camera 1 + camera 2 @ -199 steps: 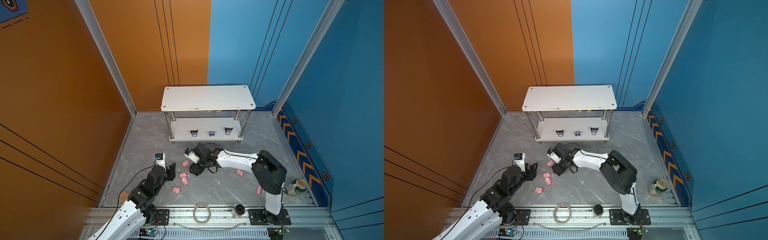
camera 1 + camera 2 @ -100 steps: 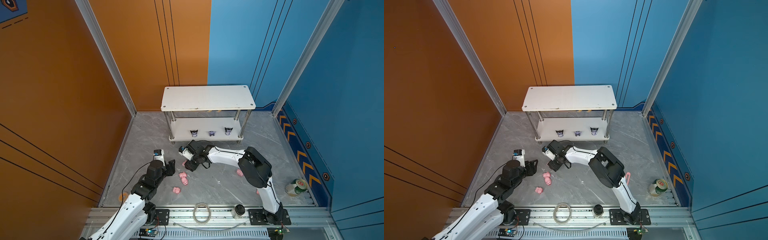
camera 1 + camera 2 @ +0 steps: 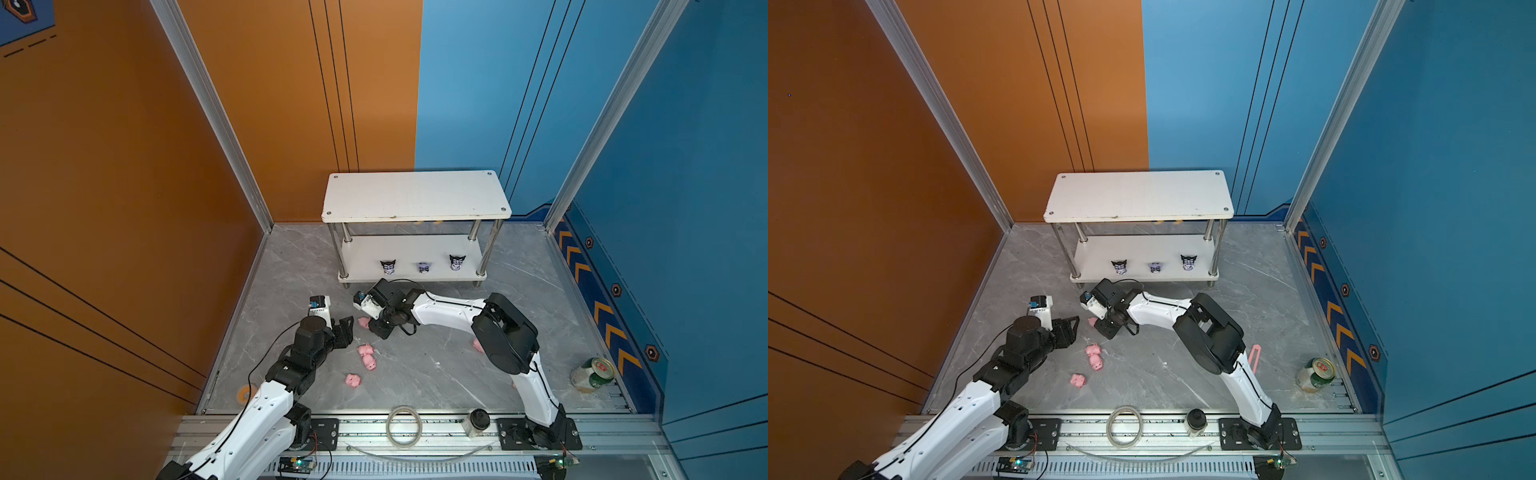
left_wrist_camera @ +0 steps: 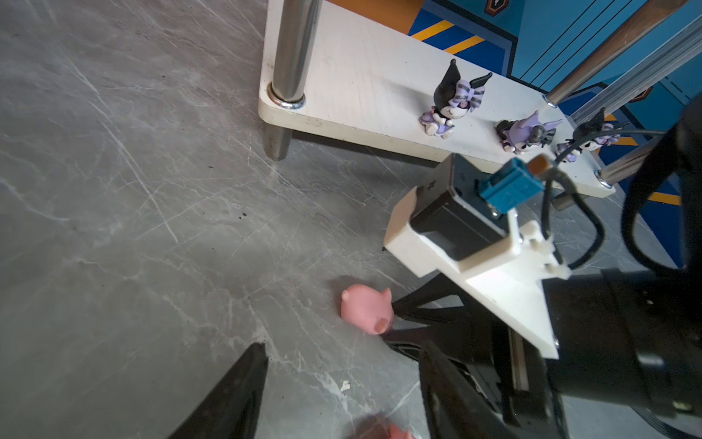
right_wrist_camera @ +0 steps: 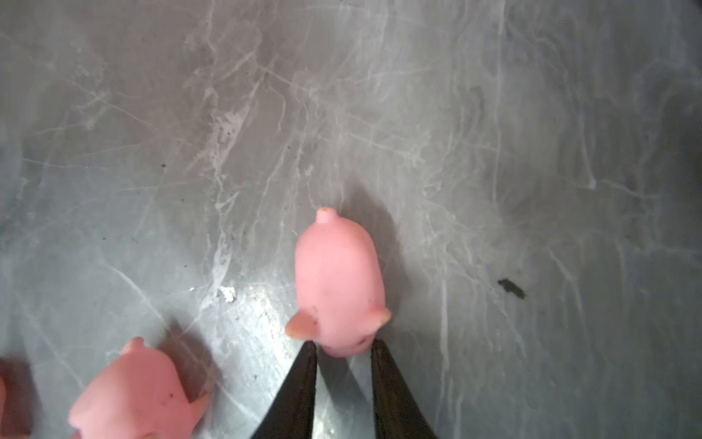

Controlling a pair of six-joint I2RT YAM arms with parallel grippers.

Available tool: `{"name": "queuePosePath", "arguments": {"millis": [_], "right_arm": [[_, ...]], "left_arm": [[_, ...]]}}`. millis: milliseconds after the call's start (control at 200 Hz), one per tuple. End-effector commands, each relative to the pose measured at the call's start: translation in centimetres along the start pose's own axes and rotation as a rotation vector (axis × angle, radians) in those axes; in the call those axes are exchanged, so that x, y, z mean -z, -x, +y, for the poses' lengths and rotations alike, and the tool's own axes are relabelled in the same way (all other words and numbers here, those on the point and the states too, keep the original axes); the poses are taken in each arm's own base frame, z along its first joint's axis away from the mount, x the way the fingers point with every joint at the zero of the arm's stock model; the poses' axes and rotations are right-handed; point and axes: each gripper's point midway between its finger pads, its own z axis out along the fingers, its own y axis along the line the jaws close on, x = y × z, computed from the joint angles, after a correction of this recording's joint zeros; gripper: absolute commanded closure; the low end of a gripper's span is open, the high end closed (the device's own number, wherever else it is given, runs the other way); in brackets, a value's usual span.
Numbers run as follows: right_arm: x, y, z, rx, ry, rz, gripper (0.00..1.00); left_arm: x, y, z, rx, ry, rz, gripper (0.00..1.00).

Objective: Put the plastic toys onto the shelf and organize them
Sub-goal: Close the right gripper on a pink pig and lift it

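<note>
Grey stone veined like marble, smooth and faintly scratched, forms the floor where we find most of the plastic toys. At the back stands the shelf: 2 flat white rectangular boards with rounded corners, joined by 4 polished chrome tube legs, with a screw at each corner. Its lower board holds 3 glossy cartoon figures with pointed black ears and purple trim. The outer 2 stand upright and the middle one lies on its front, in a row along the front edge, apart from each other.

The 5 pigs are matte pink and rounded like beans, with stubby ears, and all of them are on the floor. The pink pig lies belly down just in front of the shelf. The right gripper has its tapered black fingers pinched on the snout end, 1 tip against each cheek as far as we can see, while the body rests flat on the stone. The paired pigs touch each other a little nearer the rail, and the lone pig lies beyond them. The half-hidden pig peeks out from behind the right arm's elbow.

The left gripper hangs low over the floor with its dark wedge-shaped fingers spread wide and nothing pinched between the tips. A green and white can stands upright by the right wall, well apart from everything else.
</note>
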Motion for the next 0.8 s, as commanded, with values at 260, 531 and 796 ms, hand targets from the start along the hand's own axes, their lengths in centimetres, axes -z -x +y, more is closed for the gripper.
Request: {"name": "queuePosePath", "arguments": {"millis": [260, 531, 796], "right_arm": [[-0.7, 1.3, -0.3, -0.033, -0.022, -0.027, 0.37], [-1.1, 2.8, -0.5, -0.036, -0.016, -0.077, 0.46], [1.3, 4.0, 0.0, -0.042, -0.045, -0.119, 0.80]], "left_arm": [[-0.3, 0.9, -1.4, 0.026, -0.069, -0.015, 0.34], [-0.1, 0.9, -1.1, 0.030, -0.058, -0.026, 0.34], [0.0, 1.0, -1.2, 0.020, -0.063, -0.028, 0.34]]}}
